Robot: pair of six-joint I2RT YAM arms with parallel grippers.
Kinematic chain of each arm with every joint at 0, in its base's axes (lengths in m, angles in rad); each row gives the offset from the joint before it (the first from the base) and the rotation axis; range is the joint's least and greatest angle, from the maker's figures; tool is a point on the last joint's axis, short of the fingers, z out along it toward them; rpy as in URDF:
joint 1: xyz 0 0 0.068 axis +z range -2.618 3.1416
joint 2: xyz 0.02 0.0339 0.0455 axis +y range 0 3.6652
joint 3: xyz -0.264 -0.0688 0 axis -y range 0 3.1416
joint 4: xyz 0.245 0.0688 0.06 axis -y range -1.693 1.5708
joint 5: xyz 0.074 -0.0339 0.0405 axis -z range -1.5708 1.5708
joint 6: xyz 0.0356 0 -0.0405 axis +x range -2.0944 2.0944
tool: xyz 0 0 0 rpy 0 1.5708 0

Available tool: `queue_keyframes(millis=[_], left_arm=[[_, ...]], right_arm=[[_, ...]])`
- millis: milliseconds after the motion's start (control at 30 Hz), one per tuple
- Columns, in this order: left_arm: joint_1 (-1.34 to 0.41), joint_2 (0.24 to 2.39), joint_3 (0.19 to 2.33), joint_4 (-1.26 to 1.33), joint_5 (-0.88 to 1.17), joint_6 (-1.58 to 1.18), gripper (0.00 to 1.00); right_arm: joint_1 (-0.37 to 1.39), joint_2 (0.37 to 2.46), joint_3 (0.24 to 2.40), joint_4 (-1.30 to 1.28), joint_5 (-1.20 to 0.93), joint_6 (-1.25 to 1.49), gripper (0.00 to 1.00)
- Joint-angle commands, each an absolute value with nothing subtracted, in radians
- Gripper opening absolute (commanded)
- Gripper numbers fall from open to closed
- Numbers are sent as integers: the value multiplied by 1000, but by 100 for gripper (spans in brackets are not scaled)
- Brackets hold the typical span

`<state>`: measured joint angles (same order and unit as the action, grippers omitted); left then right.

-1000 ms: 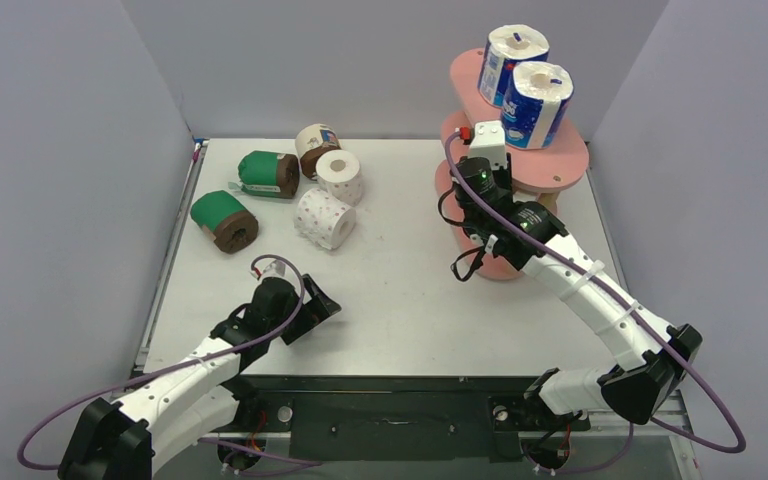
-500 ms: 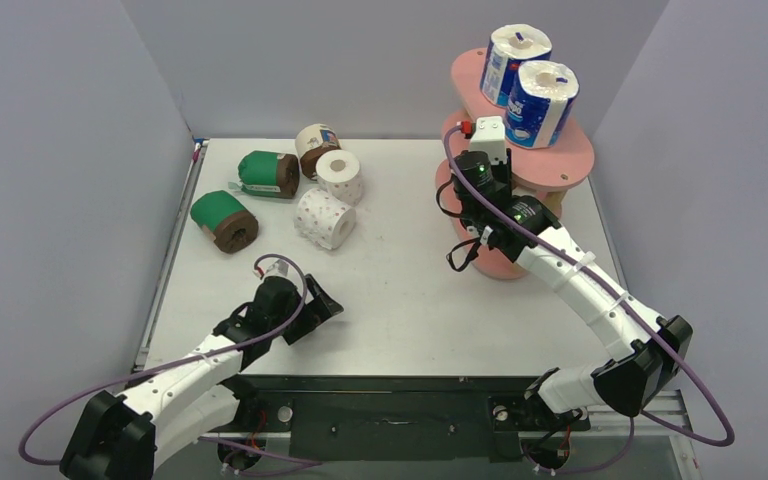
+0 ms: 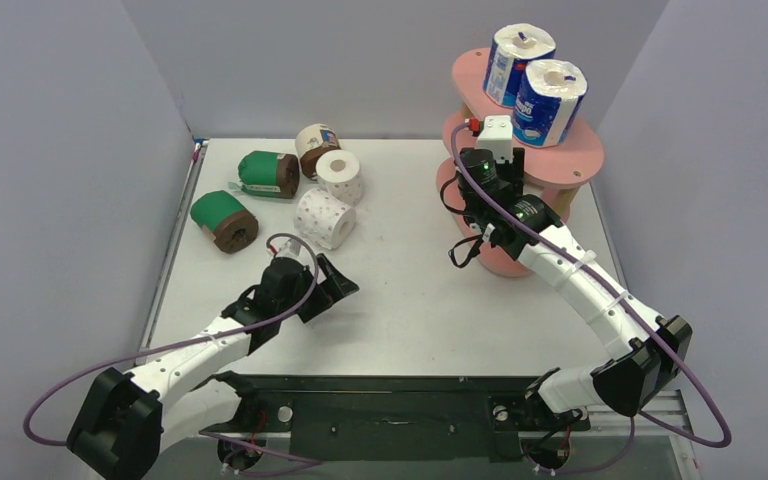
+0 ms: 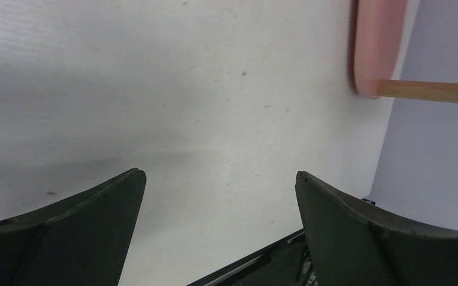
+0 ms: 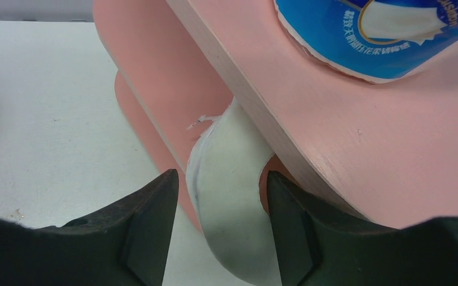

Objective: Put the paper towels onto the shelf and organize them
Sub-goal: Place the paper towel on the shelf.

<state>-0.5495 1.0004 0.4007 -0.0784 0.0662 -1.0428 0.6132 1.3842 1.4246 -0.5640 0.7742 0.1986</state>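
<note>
Two glossy blue-printed cylindrical rolls [image 3: 550, 100] crown the smooth pink oval shelf [image 3: 575, 150].

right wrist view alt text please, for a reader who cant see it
The right gripper straddles a white roll tucked under a pink shelf board. A blue-white wrapped roll sits on that board above, white table at left.

Two blue-white rolls [image 3: 517, 62] upright on pink shelf [image 3: 572, 152] — one white roll [image 5: 229, 196] under a board, five other rolls [image 3: 325, 217] well left.
</note>
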Motion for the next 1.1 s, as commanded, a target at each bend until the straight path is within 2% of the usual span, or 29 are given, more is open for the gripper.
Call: queue_keyframes(millis=[0, 200, 333, 500, 600, 700, 867, 1067], left_arm=[[-589, 1045, 517, 59, 74, -1031, 97], [-652, 1136, 588, 159, 62, -1025, 98], [-702, 1218, 621, 360, 65, -996, 100], [-772, 1385, 664, 670, 85, -881, 88], [-820, 1498, 709, 865, 73, -774, 86], [-866, 1580, 763, 1000, 52, -653, 87], [-935, 1722, 883, 1082, 22, -447, 91], [-976, 1851, 982, 1191, 10, -338, 94]], right_arm=[[589, 1375, 1431, -550, 838, 210, 54], [585, 1367, 1442, -564, 842, 206, 57], [577, 1361, 1442, -574, 830, 217, 57], [556, 1348, 1441, -586, 797, 246, 57], [544, 1340, 1447, -600, 776, 260, 57], [534, 1338, 1461, -614, 761, 271, 57], [521, 1336, 1465, -624, 749, 279, 57], [507, 1338, 1469, -633, 715, 309, 57]])
